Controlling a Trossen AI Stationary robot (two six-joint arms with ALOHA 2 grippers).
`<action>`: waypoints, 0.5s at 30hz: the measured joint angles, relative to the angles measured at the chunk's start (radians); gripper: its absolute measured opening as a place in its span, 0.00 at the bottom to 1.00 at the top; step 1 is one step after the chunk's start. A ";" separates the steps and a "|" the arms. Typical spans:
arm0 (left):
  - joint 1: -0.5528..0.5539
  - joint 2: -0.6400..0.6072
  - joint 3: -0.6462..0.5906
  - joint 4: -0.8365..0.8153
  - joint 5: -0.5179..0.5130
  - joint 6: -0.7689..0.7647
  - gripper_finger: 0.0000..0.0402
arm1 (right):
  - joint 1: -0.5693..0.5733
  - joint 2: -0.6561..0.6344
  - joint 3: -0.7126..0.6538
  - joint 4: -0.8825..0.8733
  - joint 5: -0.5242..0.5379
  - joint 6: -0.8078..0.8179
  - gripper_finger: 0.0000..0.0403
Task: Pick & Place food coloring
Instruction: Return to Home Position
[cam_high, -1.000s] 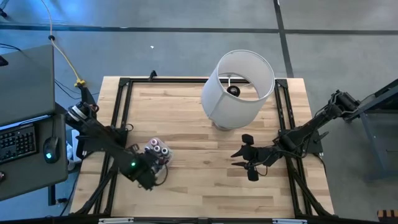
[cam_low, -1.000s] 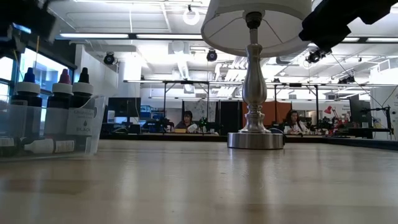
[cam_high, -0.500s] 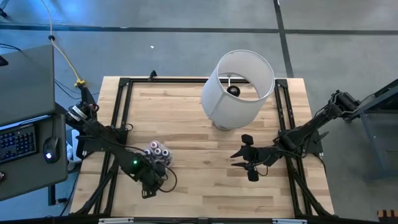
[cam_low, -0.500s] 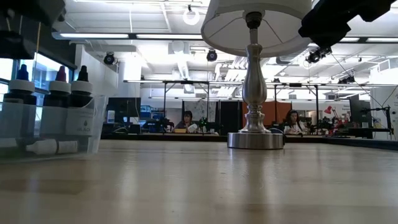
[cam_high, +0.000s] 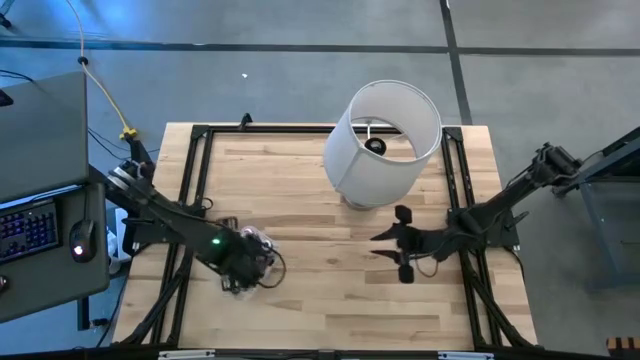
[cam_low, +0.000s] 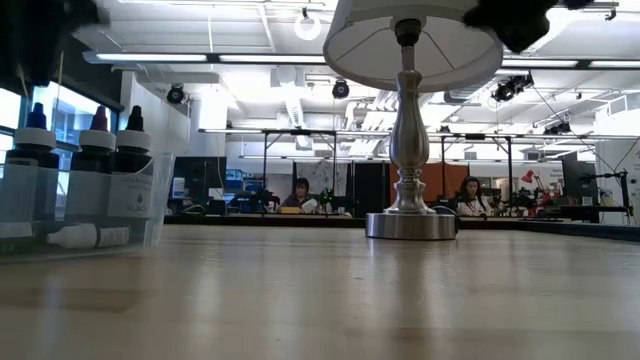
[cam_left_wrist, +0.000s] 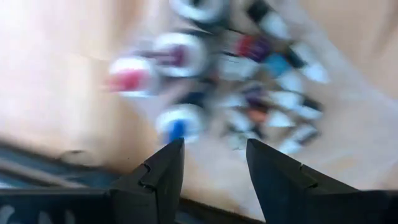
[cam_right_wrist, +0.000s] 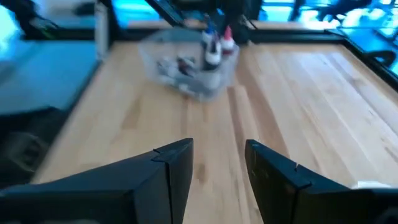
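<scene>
Lamp (cam_high: 382, 150) and tub (cam_low: 152, 205) of food coloring (cam_low: 97, 165) flank the open table (cam_high: 310, 210) centre.

Both arms are matte black all over, built from chunky jointed links. The left arm (cam_high: 165, 212) has a tiny green light (cam_high: 213, 241) glowing near the wrist, plus a thin dark cable (cam_high: 279, 265) looping out by the left hand (cam_left_wrist: 211, 163). The right arm (cam_high: 495, 212) has the same black finish. The fingers (cam_left_wrist: 163, 173) are dark wedges with a stepped notch on the outer edge, and it's the same deal on the right hand (cam_right_wrist: 217, 158).
</scene>
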 joint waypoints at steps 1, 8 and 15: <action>-0.012 -0.022 0.016 -0.046 -0.058 -0.009 0.42 | 0.002 -0.022 0.000 0.000 -0.020 -0.001 0.35; -0.168 -0.294 0.017 -0.178 -0.540 -0.193 0.42 | 0.004 -0.146 0.001 -0.007 -0.198 -0.048 0.35; -0.334 -0.683 -0.206 -0.059 -0.763 -0.285 0.42 | 0.003 -0.181 0.001 -0.003 -0.212 -0.041 0.35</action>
